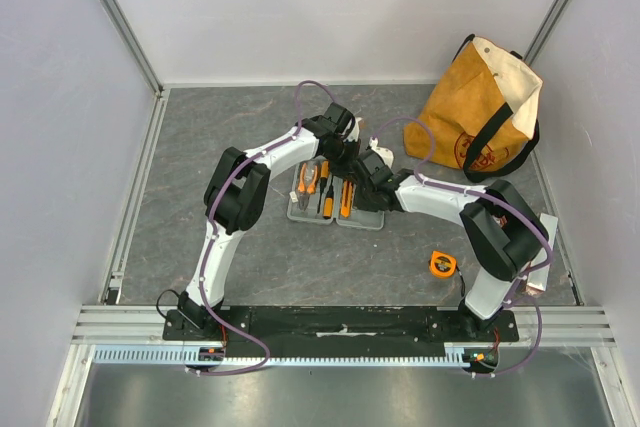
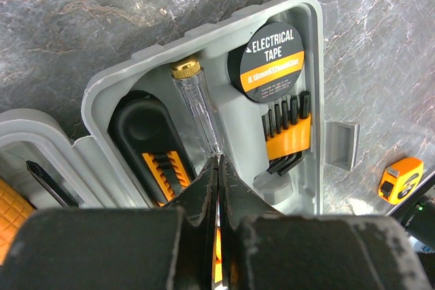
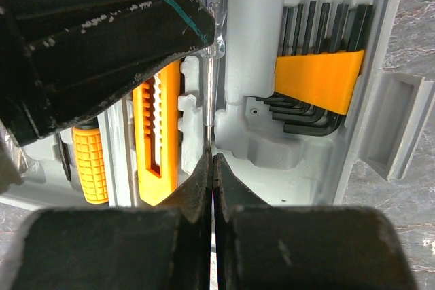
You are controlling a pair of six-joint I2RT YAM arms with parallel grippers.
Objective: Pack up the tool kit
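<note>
The tool kit (image 1: 360,223) lies open on the counter (image 1: 220,107), centre of the overhead frame. Left jaws and right jaws, both closed tight, bear on the clear screwdriver (image 2: 197,110), likely seating it in its slot; whether either pinches it I cannot tell.

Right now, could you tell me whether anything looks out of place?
Yes: the tape measure lies on the table, off to the right of the open case, not in it.
</note>
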